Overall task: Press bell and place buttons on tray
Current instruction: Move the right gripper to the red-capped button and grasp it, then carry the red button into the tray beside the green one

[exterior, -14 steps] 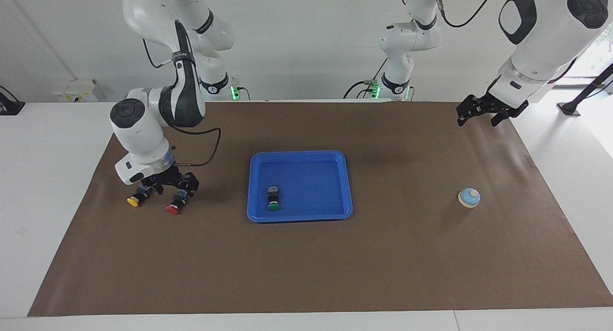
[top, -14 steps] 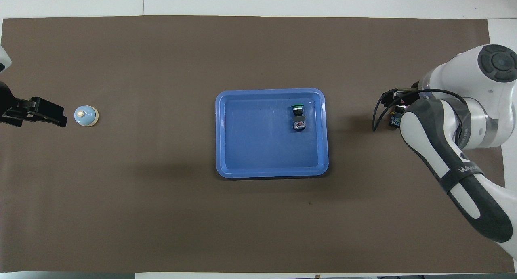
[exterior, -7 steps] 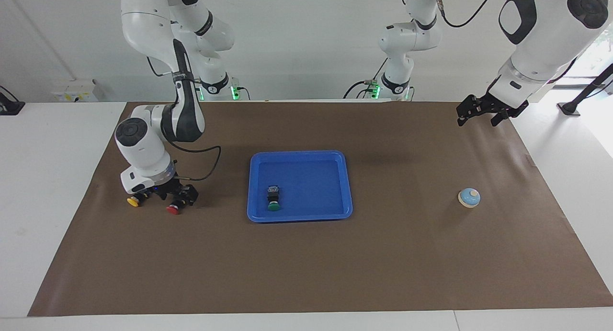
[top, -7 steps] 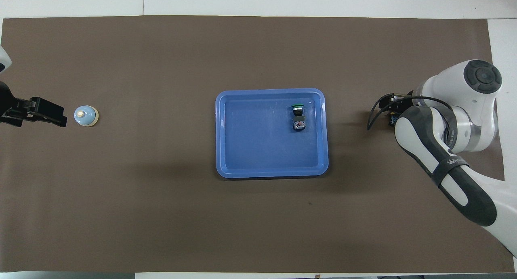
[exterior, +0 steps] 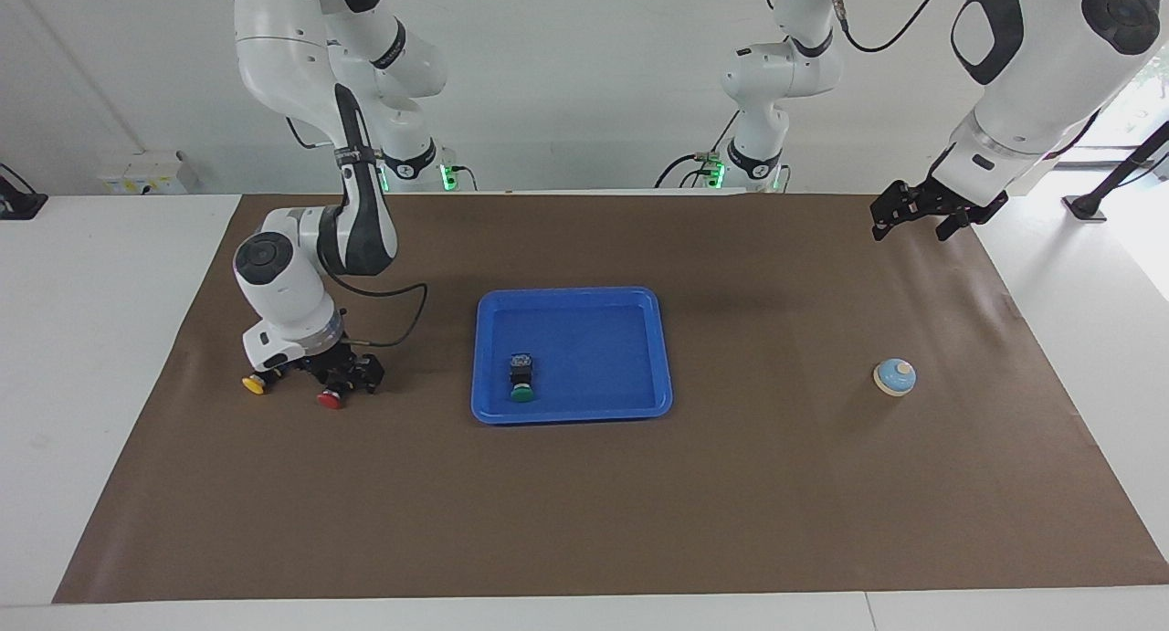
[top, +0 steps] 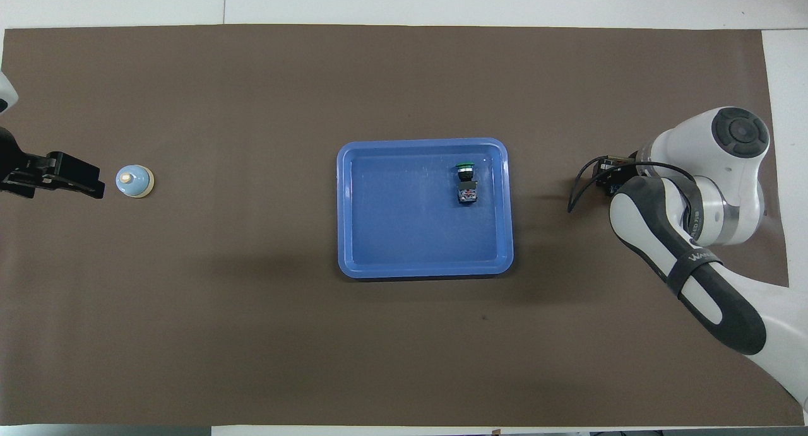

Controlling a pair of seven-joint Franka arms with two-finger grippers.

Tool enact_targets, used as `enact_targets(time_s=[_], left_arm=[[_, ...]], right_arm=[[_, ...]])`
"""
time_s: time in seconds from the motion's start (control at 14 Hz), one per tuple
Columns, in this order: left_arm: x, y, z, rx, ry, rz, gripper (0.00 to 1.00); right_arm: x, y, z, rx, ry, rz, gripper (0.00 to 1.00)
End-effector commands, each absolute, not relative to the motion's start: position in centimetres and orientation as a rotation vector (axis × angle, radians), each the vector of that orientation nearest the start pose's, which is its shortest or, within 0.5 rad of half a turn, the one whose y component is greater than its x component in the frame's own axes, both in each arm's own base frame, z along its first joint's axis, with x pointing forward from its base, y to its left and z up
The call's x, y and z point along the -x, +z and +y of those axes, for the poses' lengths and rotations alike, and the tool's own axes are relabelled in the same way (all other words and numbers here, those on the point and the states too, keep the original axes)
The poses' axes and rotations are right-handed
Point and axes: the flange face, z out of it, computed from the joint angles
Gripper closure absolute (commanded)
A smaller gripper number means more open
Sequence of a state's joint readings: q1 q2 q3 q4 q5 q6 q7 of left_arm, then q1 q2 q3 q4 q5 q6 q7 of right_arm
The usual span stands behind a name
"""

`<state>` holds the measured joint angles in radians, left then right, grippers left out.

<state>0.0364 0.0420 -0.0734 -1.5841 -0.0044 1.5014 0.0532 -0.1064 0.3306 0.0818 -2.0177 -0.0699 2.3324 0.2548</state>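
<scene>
The blue tray (exterior: pixel 639 403) (top: pixel 353 259) lies mid-table with the green button (exterior: pixel 521 382) (top: pixel 466 182) on its side inside. The yellow button (exterior: pixel 253 385) and the red button (exterior: pixel 329 399) lie on the brown mat toward the right arm's end. My right gripper (exterior: pixel 343 381) is low on the mat, open, its fingers on either side of the red button's body. In the overhead view the right arm hides both buttons. The bell (exterior: pixel 894 377) (top: pixel 134 182) stands toward the left arm's end. My left gripper (exterior: pixel 916 220) (top: pixel 69 178) waits open in the air beside it.
A brown mat (exterior: pixel 584 512) covers the white table. The right arm's cable (exterior: pixel 402 302) loops above the mat between the gripper and the tray. Both arm bases stand at the robots' edge.
My right gripper has come down from just above the two buttons to the mat, around the red button. The left arm, bell, tray and green button have not moved.
</scene>
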Motion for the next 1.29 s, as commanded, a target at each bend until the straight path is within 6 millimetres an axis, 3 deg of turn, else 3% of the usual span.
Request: enact_targets(time_s=[0.0, 0.14, 0.29, 0.36, 0.57, 0.79, 0.93, 1.22], left_arm=[[-55.3, 59.2, -1.7, 3.136, 0.195, 0.133, 0.00], [-55.3, 59.2, -1.7, 3.136, 0.195, 0.133, 0.00], [-55.3, 59.2, -1.7, 3.136, 0.193, 0.133, 0.00], [-55.3, 59.3, -1.7, 3.136, 0.193, 0.133, 0.00], [-55.3, 59.2, -1.7, 3.136, 0.195, 0.133, 0.00], [-55.3, 59.2, -1.7, 3.136, 0.195, 0.133, 0.00], [-55.3, 59.2, -1.7, 3.136, 0.195, 0.133, 0.00], [-55.3, 59.2, -1.7, 3.136, 0.195, 0.133, 0.00]], right_arm=[[-59.9, 30.4, -1.8, 3.163, 0.071, 0.383, 1.00], [-61.0, 33.0, -1.6, 3.186, 0.092, 0.359, 1.00], [-62.5, 36.9, -0.7, 3.198, 0.102, 0.326, 1.00], [-63.2, 38.7, 0.9, 3.202, 0.096, 0.291, 1.00], [-63.5, 41.8, 10.2, 3.198, 0.043, 0.103, 1.00], [-61.7, 42.1, 19.1, 3.189, 0.001, 0.087, 1.00], [-60.5, 41.9, 23.3, 3.158, -0.011, 0.098, 1.00], [-58.0, 38.5, 32.0, 3.123, -0.057, 0.129, 1.00]])
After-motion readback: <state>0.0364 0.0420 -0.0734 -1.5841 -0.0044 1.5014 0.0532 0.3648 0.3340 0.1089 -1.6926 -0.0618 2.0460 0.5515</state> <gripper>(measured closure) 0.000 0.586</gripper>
